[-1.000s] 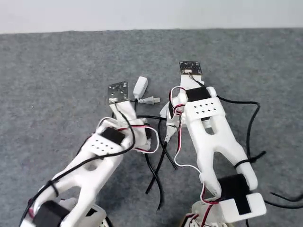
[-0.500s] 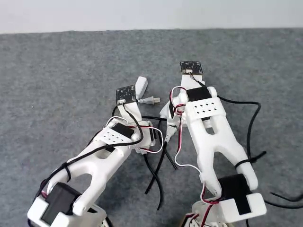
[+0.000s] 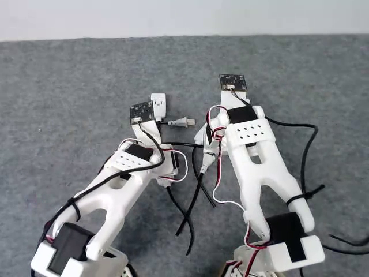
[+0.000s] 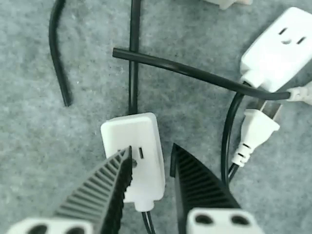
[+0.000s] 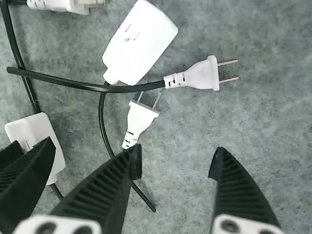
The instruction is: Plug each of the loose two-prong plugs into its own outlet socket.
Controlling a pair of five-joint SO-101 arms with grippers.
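Grey felt covers the table [image 3: 69, 86]. One plug [image 5: 197, 78] lies flat with both prongs bare, its cord end just beside a socket [image 5: 139, 41]. A second plug [image 5: 139, 119] lies near, prongs toward a black cable [image 5: 73, 84] that crosses by that socket — neither plug is seated. A second socket [image 4: 129, 131] sits under the left gripper [image 4: 151, 156], whose jaws are parted, one over the socket's face, one beside its edge — grasping nothing. The right gripper [image 5: 178, 158] hangs spread wide over the second plug, empty.

Grey felt-like table cover [image 3: 63, 86] meets a pale wall [image 3: 173, 17].
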